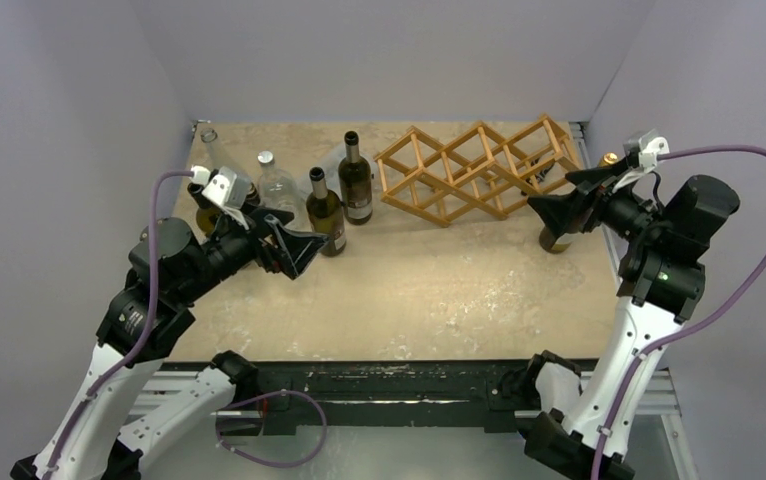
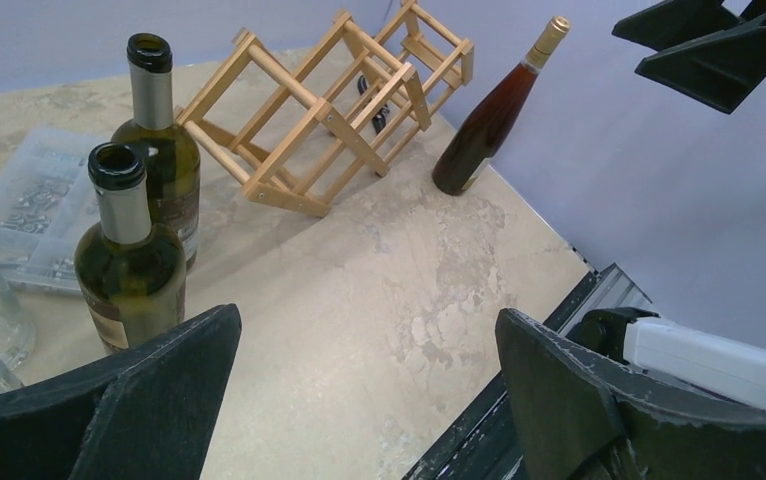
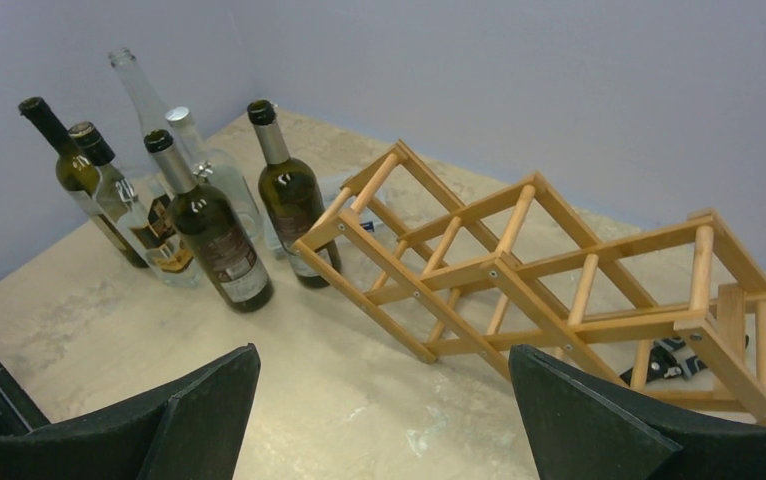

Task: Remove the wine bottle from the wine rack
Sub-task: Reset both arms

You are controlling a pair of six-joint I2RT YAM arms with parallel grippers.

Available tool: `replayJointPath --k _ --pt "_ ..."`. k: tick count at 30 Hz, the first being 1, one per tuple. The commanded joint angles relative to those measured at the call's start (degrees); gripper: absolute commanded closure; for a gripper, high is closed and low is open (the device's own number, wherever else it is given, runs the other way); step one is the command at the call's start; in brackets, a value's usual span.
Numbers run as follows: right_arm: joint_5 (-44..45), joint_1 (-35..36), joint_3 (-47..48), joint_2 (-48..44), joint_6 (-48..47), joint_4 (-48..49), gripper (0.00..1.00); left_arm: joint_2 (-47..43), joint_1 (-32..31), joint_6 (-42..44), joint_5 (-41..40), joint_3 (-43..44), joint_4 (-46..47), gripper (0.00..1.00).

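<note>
Both the left tool [image 2: 367,320] and the right tool [image 3: 384,355] are spread wide and hold nothing. Just beside and below the right tool, an amber wine bottle [image 2: 484,125] stands upright on the bench [image 1: 439,280]. Beyond, left of that tool, every visible cell of the wine rack [image 3: 489,268] is bare, so the removal looks done.

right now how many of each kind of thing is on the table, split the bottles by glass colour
green bottles: 3
clear bottles: 3
amber bottle: 1
wine rack: 1
clear plastic box: 1
small black item under the rack, too small to identify: 1
total: 10
</note>
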Motion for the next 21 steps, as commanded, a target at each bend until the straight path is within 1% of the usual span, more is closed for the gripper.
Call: replayJointPath --k 1,6,10,15,17,21 --pt "4.94 0.12 -0.71 -2.41 4.45 2.28 0.01 -1.40 0.53 -1.28 -0.72 0.27 -0.22 0.00" --pt "6.13 0.10 -0.49 -2.66 5.13 1.99 0.01 -2.03 0.50 -1.10 -1.61 -0.57 -1.19 0.00" --pt "3.81 0.16 -0.14 -2.71 4.98 1.26 0.01 -3.02 0.50 -1.02 -2.01 -1.53 -1.62 0.00" --pt "2.76 0.08 1.09 -2.31 1.55 -0.73 0.01 -3.99 0.50 -1.04 -2.43 -2.01 -1.97 0.00" --pt "3.07 0.16 1.28 -2.13 1.65 -1.06 0.01 -4.30 0.51 -1.01 -2.43 -2.01 -2.23 0.00" --pt "6.63 0.16 0.22 -3.33 2.24 0.08 0.01 -4.75 0.50 -1.01 -2.34 -2.39 -2.37 0.00"
